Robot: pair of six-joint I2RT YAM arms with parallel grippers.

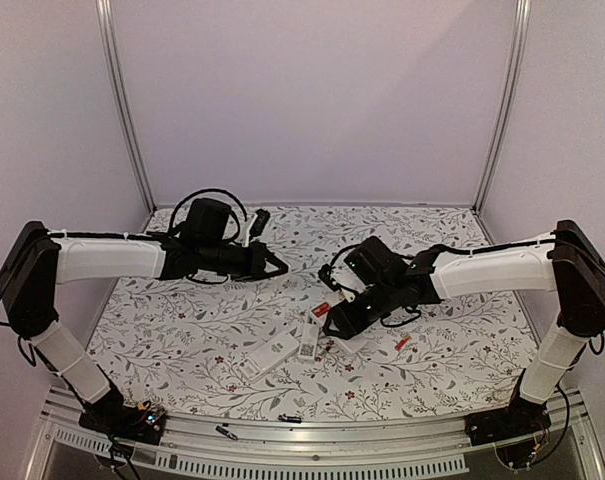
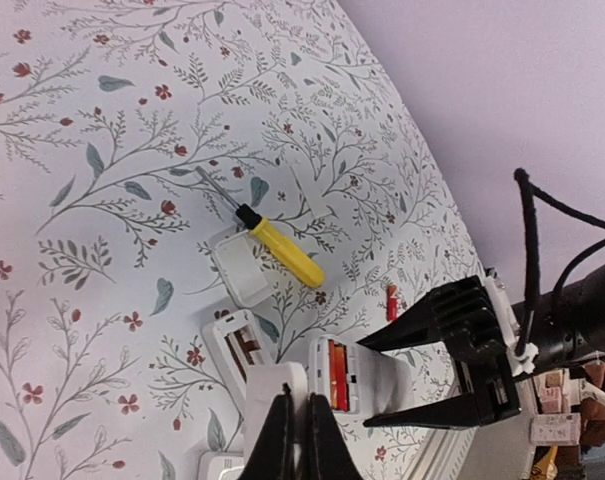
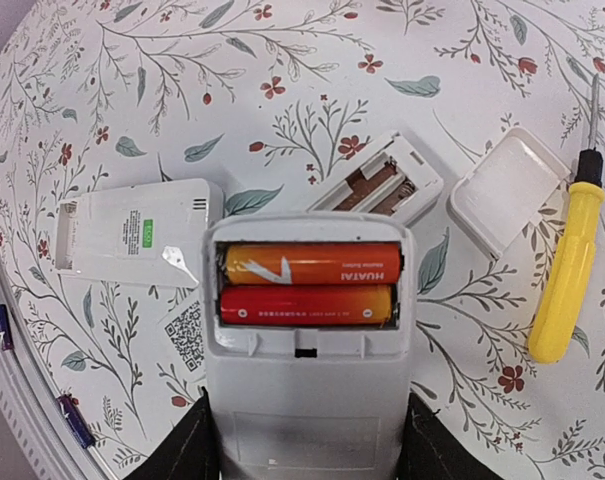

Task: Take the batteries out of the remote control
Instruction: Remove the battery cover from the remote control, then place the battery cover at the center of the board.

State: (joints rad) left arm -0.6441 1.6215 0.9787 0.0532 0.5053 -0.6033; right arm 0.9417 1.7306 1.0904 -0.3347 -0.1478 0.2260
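Not done yet: the right gripper (image 3: 307, 450) clamps the white plastic remote control (image 3: 312, 400) near the yellow-handled screwdriver (image 3: 567, 270), two red-orange cylindrical batteries (image 3: 307, 285) in its bay, the left gripper (image 2: 297, 425) pinched together, and a second open remote (image 3: 377, 185) seems emptied.

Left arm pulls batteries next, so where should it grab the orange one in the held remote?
Probably one end, from straight above the open compartment: the orange battery lies flat, the red battery tight against one long side and the remote wall against the other, leaving only its top free.
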